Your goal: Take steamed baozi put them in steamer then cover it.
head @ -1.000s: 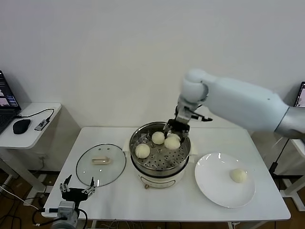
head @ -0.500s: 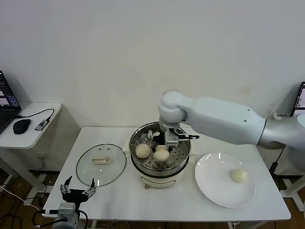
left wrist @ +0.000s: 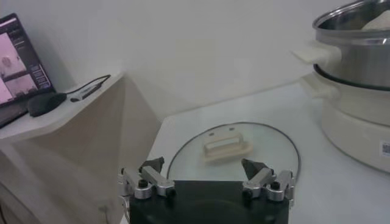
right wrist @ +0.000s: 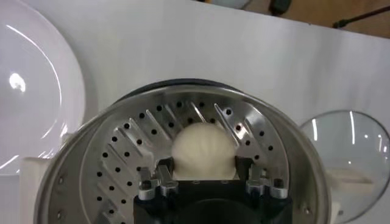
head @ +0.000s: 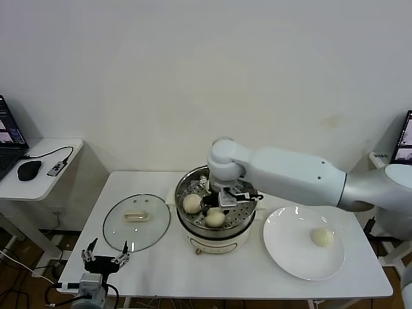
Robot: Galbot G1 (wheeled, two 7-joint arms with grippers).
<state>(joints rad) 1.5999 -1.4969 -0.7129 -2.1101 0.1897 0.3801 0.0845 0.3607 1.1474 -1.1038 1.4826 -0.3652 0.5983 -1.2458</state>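
Right wrist view: your right gripper (right wrist: 204, 179) pinches a baozi (right wrist: 203, 152) inside the steamer (right wrist: 109, 152). It's soft and squishy, so hold its sides gently.

A lab or office test room rather than a kitchen: a bare white wall (head: 161, 77) fills the upper frame, the steamer (head: 215, 212) sits on a plain white table (head: 193, 270) at centre, and a side desk (head: 38, 164) at far left holds a laptop (head: 8, 138), mouse (head: 29, 170) and cable.
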